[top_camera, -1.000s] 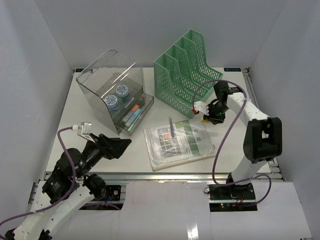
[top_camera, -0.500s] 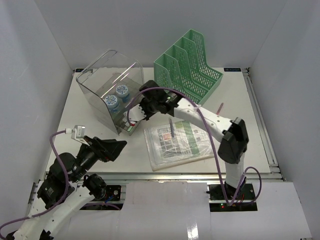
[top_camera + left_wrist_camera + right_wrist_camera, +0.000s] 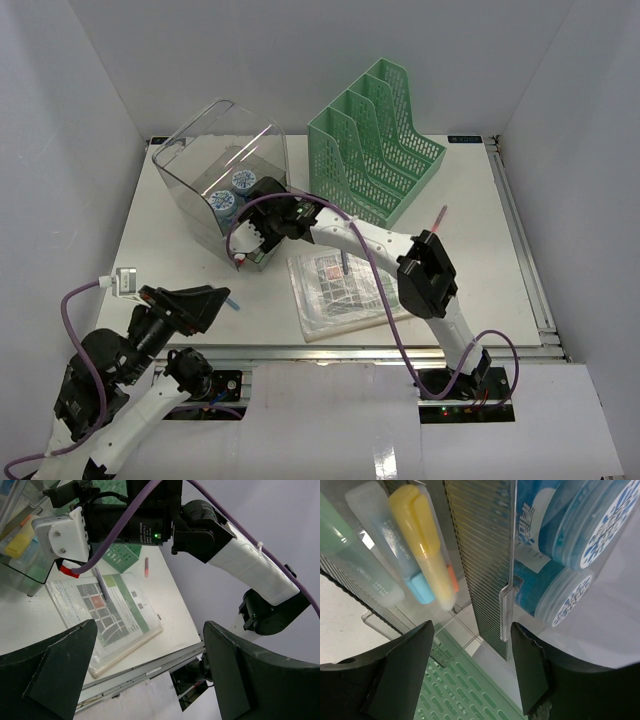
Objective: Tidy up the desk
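Since a second ago the right arm has swung from the near right corner of the green mesh file rack (image 3: 380, 150) across to the clear acrylic organizer (image 3: 215, 150), and the left arm has drawn back toward the near left corner of the tabletop (image 3: 170, 270).

The right gripper (image 3: 471, 625) hangs close in front of the organizer's open face. Its fingers stand apart with nothing between them. Straight ahead of it is the organizer's ribbed divider. To one side of that, a yellow highlighter (image 3: 425, 560) lies in a compartment beside a pale blue translucent stick (image 3: 375, 565). To the other side sit two blue-lidded round containers (image 3: 592, 525), one behind the other. Whether the fingers touch the organizer cannot be told.

A pink pen (image 3: 438, 219) lies alone on the tabletop well behind this gripper, past the arm's elbow and just off the file rack's near corner.

The left gripper (image 3: 150, 630) hovers above the near left part of the tabletop with its fingers spread wide and holding nothing. Ahead of it and below lies a printed booklet (image 3: 355, 280) in a clear sleeve, flat on the surface, with a purple pen (image 3: 343, 258) resting on top. The right arm crosses above that booklet.

The tabletop lies under both grippers and carries the organizer, the file rack, the booklet and the pens.
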You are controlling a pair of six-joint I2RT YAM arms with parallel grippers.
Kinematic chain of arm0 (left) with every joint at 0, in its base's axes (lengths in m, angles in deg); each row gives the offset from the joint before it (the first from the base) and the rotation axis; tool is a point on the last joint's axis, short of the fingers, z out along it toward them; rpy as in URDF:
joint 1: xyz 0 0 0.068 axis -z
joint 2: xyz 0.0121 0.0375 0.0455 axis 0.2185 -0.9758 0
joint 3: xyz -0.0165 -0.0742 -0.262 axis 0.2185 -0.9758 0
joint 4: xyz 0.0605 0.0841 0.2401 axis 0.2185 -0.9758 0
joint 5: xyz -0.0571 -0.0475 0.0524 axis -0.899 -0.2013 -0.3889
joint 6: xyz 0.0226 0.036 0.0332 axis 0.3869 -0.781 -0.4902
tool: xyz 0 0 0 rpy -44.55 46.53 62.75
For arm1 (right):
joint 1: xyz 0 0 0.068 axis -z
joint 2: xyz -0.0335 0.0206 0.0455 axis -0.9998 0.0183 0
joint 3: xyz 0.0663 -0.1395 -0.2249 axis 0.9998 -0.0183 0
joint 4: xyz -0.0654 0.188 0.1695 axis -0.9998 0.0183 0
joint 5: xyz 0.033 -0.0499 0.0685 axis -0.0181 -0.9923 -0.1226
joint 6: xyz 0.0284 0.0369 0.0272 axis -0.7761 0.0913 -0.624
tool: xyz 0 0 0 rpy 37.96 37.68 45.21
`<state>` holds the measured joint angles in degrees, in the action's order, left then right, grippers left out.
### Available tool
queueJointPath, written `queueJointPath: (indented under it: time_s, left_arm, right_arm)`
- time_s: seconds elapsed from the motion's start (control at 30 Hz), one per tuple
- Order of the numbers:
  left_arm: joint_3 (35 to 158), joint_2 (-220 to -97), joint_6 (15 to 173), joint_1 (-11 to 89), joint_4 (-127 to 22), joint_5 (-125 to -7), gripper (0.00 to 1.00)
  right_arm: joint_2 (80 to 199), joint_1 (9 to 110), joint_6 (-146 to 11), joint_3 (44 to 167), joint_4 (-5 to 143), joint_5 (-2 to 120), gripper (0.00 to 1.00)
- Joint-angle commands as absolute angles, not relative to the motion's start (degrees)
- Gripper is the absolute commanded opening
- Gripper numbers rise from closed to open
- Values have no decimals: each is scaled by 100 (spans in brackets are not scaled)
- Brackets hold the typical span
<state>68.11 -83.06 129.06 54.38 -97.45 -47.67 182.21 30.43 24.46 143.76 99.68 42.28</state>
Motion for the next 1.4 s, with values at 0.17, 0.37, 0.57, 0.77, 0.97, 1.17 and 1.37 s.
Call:
queueJointPath:
  time_s: [0.17, 0.37, 0.57, 0.77, 0.97, 1.17, 1.37]
  left_arm:
    - [6759, -9285, 12477, 5428, -9230, -5152, 98]
    - [6895, -11235, 11667, 5428, -8693, -5785, 85]
    - [7873, -14158, 10550, 5462, -8442, -5714, 42]
    - [8995, -16222, 9452, 5590, -8412, -4902, 29]
    - [9696, -17808, 8555, 5630, -8425, -3884, 15]
    - [10133, -18728, 7893, 5560, -8431, -2695, 18]
    - [10434, -19168, 7831, 5337, -8431, -2029, 58]
  right_arm:
    - [16639, 3390, 1338, 13493, 10155, 5024, 73]
    - [14987, 4939, -31, 12049, 11233, 8844, 49]
    - [13174, 6062, -600, 9654, 10592, 10161, 21]
    - [12090, 7581, -1828, 7969, 8895, 11301, 19]
    - [12062, 7934, -1671, 7645, 8809, 11487, 20]
    - [11888, 7990, -1620, 7521, 8809, 11556, 20]
    - [11826, 7990, -1637, 7503, 8818, 11617, 20]
